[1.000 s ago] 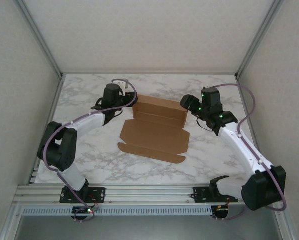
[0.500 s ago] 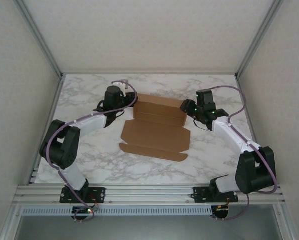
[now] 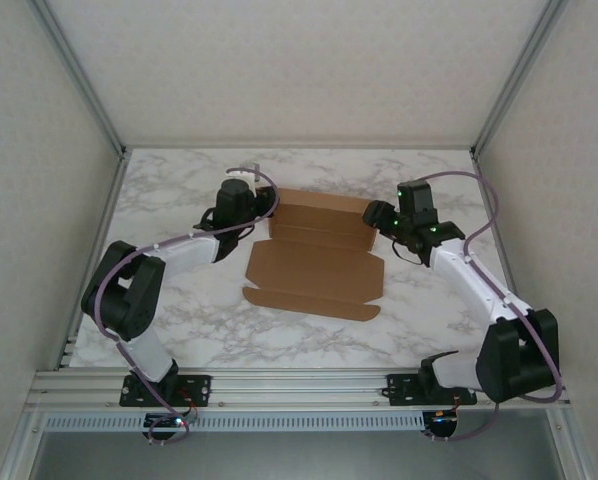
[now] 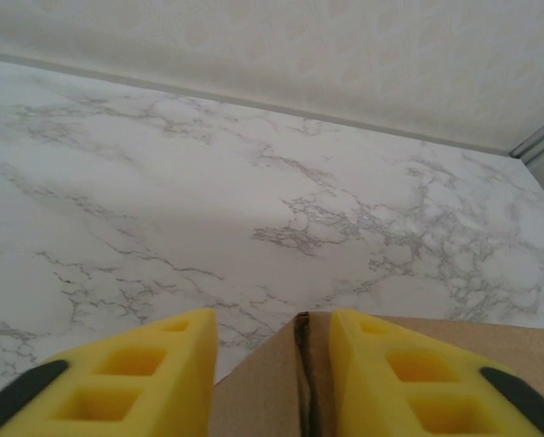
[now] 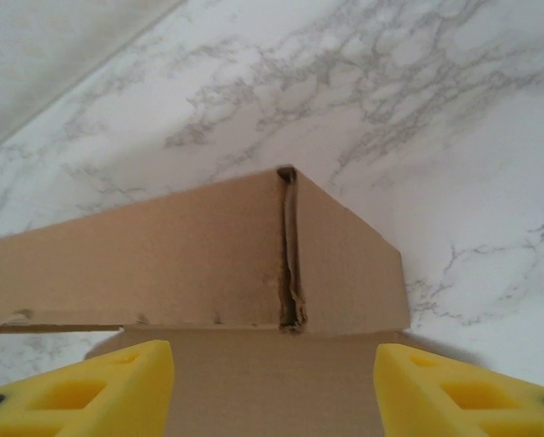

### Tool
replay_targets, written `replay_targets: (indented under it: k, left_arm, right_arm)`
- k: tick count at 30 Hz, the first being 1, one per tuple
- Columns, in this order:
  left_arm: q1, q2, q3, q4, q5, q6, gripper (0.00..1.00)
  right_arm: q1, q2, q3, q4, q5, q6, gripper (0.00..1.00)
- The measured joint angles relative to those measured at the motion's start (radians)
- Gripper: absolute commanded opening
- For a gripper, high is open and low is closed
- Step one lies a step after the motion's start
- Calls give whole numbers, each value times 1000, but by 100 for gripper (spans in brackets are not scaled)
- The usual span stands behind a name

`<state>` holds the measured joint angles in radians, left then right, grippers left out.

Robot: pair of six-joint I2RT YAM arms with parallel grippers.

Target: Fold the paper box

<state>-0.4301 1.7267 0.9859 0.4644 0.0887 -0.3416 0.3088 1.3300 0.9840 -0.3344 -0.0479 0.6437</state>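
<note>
Both arms have come in closer to the back corners of the paper box, and the right arm has come down a little. Its flat front part looks to have slid a tiny bit toward the right arm's side.

The box lies on the tabletop between the two end effectors. Its back wall stands up, and the rest lies flat, on the side of the arm bases.

The left end effector is partly open. One corner of the box sits between its yellow fingers. A thin strip of tabletop shows beside one finger, so I think it is not squeezing yet.

The right end effector is partly open. The other back corner stands just ahead of it, in the middle of the gap, and its fingers do not touch the card.

I think the box is very light. The card is thin and stiff, but it bends easily along its fold lines. It will likely slide on the smooth tabletop if pushed from one side only. A good place to hold looks like the standing wall near each corner. A soft pinch is best, since a hard squeeze could dent or tear the card
</note>
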Motion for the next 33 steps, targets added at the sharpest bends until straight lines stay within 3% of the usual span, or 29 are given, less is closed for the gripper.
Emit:
replay_targets:
  k: [5, 12, 18, 21, 26, 30, 33]
  left_arm:
    - [0, -6, -12, 13, 16, -37, 45]
    - [1, -2, -60, 107, 80, -190, 42]
    - [-11, -10, -75, 114, 96, -238, 51]
    - [-6, -60, -83, 48, 72, -216, 54]
    - [2, -167, -72, -60, 23, -151, 54]
    - [2, -225, -34, -123, 19, -115, 54]
    - [2, -263, -23, -164, 19, -101, 53]
  right_arm:
    - [-18, 34, -1, 38, -88, 16, 77]
    - [-50, 60, -46, 200, -198, 156, 78]
    - [-36, 62, -57, 205, -246, 173, 80]
    - [-35, -17, -56, 127, -199, 114, 81]
    - [-27, -146, 29, 17, -137, -53, 74]
    - [30, -59, 247, -66, -64, -257, 65]
    - [96, 10, 307, -58, -6, -447, 59]
